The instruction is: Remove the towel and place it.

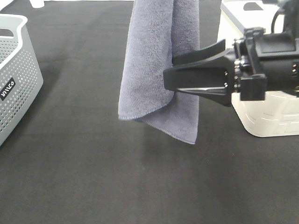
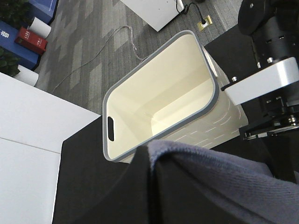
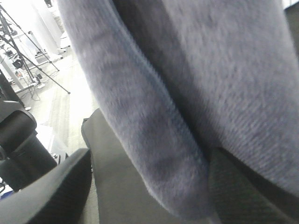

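The grey-lavender towel point(image 1: 156, 65) hangs folded in the air from above the top edge of the exterior view, its lower corner just above the black table covering point(image 1: 140, 177). In the left wrist view the towel point(image 2: 219, 182) lies bunched against a dark finger point(image 2: 140, 191) of my left gripper, which holds it up. My right gripper point(image 1: 169, 69) reaches in from the right. Its jaws are open and straddle the towel's right edge, one finger in front and one behind. The right wrist view shows the towel point(image 3: 187, 93) between its fingers point(image 3: 42, 191).
A grey perforated basket point(image 1: 14, 74) stands at the left edge. A cream basket point(image 1: 266, 116) stands at the right behind my right arm. From above it shows empty with a grey rim point(image 2: 108, 107).
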Robot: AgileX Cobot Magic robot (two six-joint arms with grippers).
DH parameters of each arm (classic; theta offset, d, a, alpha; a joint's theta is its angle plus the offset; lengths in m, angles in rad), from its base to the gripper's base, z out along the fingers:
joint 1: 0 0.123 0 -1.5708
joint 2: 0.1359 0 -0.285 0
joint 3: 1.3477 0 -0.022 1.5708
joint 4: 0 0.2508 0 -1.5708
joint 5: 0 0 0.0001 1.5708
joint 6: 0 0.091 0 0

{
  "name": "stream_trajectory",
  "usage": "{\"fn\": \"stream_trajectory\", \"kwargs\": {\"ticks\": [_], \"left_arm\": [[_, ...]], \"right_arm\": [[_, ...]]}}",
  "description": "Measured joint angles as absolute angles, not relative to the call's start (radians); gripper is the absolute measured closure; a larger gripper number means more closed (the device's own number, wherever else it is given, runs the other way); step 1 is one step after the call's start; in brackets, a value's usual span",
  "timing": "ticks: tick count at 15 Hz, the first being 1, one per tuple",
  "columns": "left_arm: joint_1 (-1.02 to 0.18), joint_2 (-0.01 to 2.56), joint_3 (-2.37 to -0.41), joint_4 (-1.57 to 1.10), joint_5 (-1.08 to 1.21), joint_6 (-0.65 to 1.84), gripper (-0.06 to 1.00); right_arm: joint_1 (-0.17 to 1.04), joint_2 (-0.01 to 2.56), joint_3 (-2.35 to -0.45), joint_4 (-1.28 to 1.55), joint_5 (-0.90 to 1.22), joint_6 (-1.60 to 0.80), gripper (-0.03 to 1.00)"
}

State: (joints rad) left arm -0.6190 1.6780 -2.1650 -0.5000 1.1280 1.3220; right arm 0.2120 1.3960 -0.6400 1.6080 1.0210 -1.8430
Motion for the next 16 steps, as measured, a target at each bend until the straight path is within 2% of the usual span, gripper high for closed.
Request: {"fn": "stream_trajectory", "kwargs": {"ticks": [11,14,16], "left_arm": [[-0.619,1.678,-2.165,-0.507,1.128,1.322,0.94],[-0.619,1.678,-2.165,-0.513,1.128,1.322,0.94],[-0.619,1.678,-2.165,-0.513,1.128,1.322,0.94]], "right_arm": [[0.217,1.476,-0.64,1.689,1.053,-1.907,0.31],[0.314,1.477,-0.64,1.694,0.984,-1.925,0.34],[0.325,1.477,-0.64,1.709,0.94,-1.933,0.35]]}}
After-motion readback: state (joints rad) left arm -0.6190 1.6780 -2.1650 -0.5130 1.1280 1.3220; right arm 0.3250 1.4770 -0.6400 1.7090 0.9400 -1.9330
